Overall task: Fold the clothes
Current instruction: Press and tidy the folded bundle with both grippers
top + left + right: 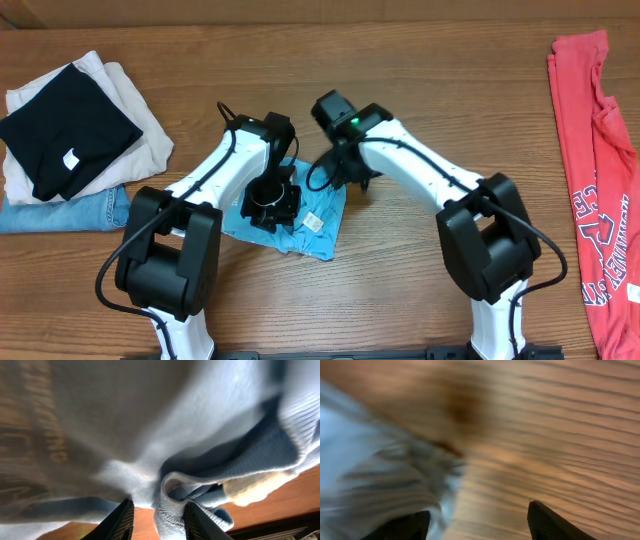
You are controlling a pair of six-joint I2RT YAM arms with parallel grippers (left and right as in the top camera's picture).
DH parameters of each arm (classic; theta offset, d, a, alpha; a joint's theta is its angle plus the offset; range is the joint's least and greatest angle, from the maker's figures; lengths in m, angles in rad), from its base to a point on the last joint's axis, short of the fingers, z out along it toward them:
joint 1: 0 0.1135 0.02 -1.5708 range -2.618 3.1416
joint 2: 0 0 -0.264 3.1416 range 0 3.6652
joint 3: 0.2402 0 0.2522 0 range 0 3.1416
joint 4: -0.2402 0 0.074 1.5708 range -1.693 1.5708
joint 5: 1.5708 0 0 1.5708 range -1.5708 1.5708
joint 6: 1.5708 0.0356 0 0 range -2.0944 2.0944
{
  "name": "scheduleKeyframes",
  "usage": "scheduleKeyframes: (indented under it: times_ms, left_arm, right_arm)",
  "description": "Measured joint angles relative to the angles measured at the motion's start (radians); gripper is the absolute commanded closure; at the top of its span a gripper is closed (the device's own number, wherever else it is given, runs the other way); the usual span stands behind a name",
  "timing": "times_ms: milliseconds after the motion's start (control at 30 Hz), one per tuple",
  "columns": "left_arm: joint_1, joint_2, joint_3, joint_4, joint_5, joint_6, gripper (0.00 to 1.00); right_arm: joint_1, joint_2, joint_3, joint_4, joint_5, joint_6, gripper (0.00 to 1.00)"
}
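Note:
The light blue T-shirt (312,226) lies as a small bundle at the table's centre. My left gripper (270,203) is down on its left part. In the left wrist view the left gripper (157,504) stands partly open. A ribbed fold of the shirt (172,510) lies between the fingers against the right one, and bare wood shows beside the left one. My right gripper (345,172) hovers at the bundle's upper right edge. In the blurred right wrist view it (479,510) is open over wood, and the blue cloth (375,475) is by its left finger. The coral-red T-shirt (592,170) lies spread at the far right.
A black garment (65,130) lies on cream cloth (140,120) and blue denim (70,212) at the far left. Bare wooden table (420,70) runs along the back and between the bundle and the red shirt.

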Motion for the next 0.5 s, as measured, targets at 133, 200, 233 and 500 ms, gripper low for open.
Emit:
scheduleKeyframes:
  times_ms: [133, 200, 233, 500]
  left_arm:
    - [-0.01, 0.0, -0.009, 0.01, 0.006, -0.004, 0.63]
    - [-0.013, 0.0, -0.013, 0.019, 0.012, -0.004, 0.63]
    - [-0.016, 0.0, -0.013, 0.023, 0.019, -0.004, 0.64]
    - [-0.04, -0.001, -0.014, 0.09, 0.185, 0.056, 0.67]
  right_arm:
    - [-0.047, 0.0, 0.0, -0.002, 0.031, 0.06, 0.33]
    - [-0.064, 0.0, 0.0, -0.003, 0.041, 0.073, 0.33]
    - [-0.071, 0.0, 0.0, -0.007, 0.044, 0.077, 0.32]
    - [-0.096, 0.0, 0.0, -0.037, 0.055, 0.081, 0.31]
